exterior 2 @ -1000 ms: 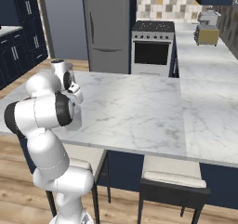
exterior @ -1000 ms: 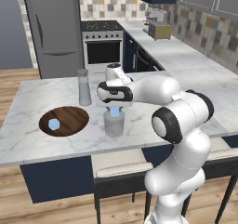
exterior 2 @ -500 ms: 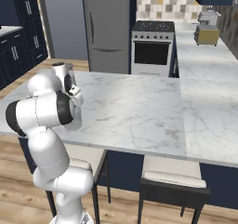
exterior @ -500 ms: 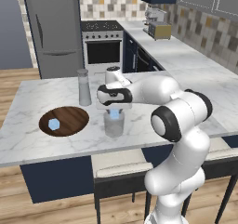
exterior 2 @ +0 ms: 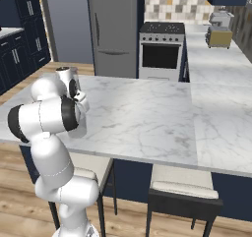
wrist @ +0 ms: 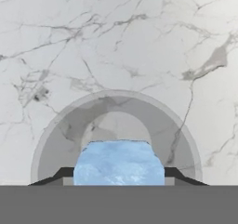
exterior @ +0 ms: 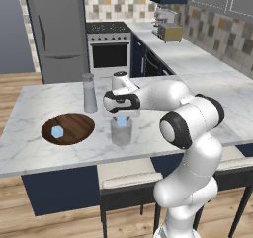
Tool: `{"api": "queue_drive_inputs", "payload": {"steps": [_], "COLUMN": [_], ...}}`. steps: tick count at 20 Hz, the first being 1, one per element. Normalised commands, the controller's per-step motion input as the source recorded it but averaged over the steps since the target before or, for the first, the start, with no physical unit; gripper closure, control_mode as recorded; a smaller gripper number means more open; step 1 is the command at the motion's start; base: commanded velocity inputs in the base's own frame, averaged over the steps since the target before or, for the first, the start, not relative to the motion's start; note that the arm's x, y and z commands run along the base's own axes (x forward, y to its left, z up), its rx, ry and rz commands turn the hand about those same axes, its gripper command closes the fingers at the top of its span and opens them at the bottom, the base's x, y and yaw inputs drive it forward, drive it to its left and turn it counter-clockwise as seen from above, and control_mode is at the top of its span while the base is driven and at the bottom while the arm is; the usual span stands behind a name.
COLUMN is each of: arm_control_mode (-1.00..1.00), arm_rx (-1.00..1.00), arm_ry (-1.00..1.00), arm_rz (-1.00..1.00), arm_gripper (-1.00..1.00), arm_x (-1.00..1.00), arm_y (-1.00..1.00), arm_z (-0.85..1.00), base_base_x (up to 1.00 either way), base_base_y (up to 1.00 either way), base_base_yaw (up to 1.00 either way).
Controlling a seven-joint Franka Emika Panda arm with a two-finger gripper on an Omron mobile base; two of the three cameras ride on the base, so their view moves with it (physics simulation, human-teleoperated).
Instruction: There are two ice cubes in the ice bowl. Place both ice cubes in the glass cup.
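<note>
The jaws held one ice cube [wrist: 119,163] just over the glass cup [exterior: 121,132], and I thought an off-centre release might bounce it onto the counter [exterior: 163,128].

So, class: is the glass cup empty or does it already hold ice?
Empty: the gripper holds one ice cube above the glass cup.

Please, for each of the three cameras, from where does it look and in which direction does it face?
Left base view: behind the arm, on its left, looking forward and down at the ice bowl, glass cup and gripper; the arm rises at lower right.
Right base view: behind, on the right; the arm rises at lower left.
Hand view: straight down into the glass cup, the held ice cube in front.
Both base views share the stove.
</note>
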Motion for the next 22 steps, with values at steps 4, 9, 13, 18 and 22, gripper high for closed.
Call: {"api": "queue_drive_inputs", "payload": {"steps": [4,9,13,18,22], "arm_control_mode": [-1.00,-1.00,-1.00,-1.00,-1.00], "arm_rx": [0.00,0.00,0.00,-0.01,0.00], "arm_ry": [0.00,0.00,0.00,0.00,0.00], "arm_rz": [0.00,0.00,0.00,0.00,0.00], "arm_gripper": [1.00,1.00,1.00,1.00,1.00], "arm_x": [0.04,0.00,0.00,0.00,0.13], "arm_y": [0.00,0.00,0.00,0.00,0.00], "arm_z": [-0.04,-0.03,-0.10,-0.12,-0.01], "base_base_x": [0.00,0.00,0.00,0.00,0.00], "base_base_y": [0.00,0.00,0.00,0.00,0.00], "base_base_yaw": [0.00,0.00,0.00,0.00,0.00]}}
